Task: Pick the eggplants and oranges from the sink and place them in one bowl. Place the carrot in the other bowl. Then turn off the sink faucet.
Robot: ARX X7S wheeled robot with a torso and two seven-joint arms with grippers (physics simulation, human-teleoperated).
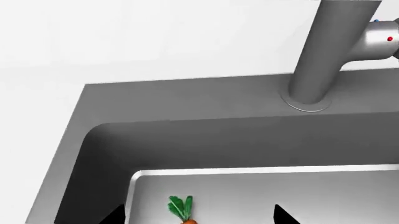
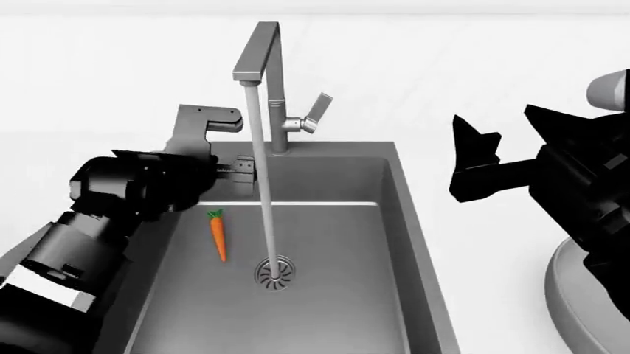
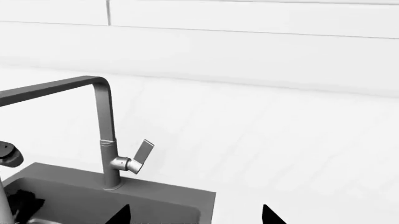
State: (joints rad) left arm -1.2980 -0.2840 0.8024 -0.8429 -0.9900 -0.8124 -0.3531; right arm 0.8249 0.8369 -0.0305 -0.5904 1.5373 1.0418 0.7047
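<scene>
Carrot (image 2: 217, 236): lay alone in sink (image 2: 394, 243), water running, evidently next for collection. Left gripper (image 2: 239, 171) hung above it, jaws wide, empty. Right gripper (image 2: 471, 162) parked aside, jaws spread, empty.

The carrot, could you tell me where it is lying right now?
In the head view the carrot lies on the sink floor, left of the water stream and drain, leafy top towards the faucet.

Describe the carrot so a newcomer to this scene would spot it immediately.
Find the dark grey sink with water streaming from the faucet. On its floor, left of the drain, lies the carrot: slim, orange, green-topped, the only coloured thing there.
</scene>
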